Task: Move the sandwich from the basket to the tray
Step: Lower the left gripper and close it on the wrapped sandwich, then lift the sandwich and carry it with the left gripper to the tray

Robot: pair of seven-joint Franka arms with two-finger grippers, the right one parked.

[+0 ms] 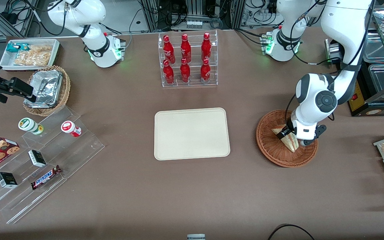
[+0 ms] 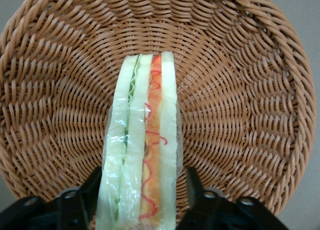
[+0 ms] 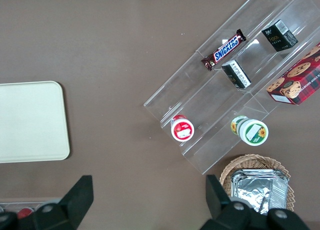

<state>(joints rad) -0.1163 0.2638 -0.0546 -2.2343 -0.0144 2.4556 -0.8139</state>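
The sandwich (image 2: 142, 150) stands on edge in the basket (image 2: 240, 89), a wedge of pale bread in clear film with green filling along one seam and red-orange along the other. In the front view we find the sandwich (image 1: 289, 140) near the middle of the basket's floor, its point aimed toward five o'clock. The pincer (image 2: 142, 187) straddles it: one finger (image 2: 92, 187) sits just beside one bread face and the other finger (image 2: 195, 185) a little clear of the other face, so we read the jaws as parted slightly wider than the wedge and not yet pressing on it. Nothing is held. We judge the sandwich to be light and soft, the bread ready to crush and the film slick, so the hold should fall on the two flat bread faces, low and near the thick end, with a gentle squeeze only; gripping across the cut edge would push the filling out. The basket (image 1: 268, 146) rests on the brown desk (image 1: 192, 193) toward the working arm's end, and its woven rim is low, so we expect a short lift to clear it. From the basket, the cream tray (image 1: 192, 133) lies at nine o'clock in the front view, bare and well apart from it. At twelve o'clock from the tray stands a clear rack of red bottles (image 1: 187, 60), well off the straight path between basket and tray.
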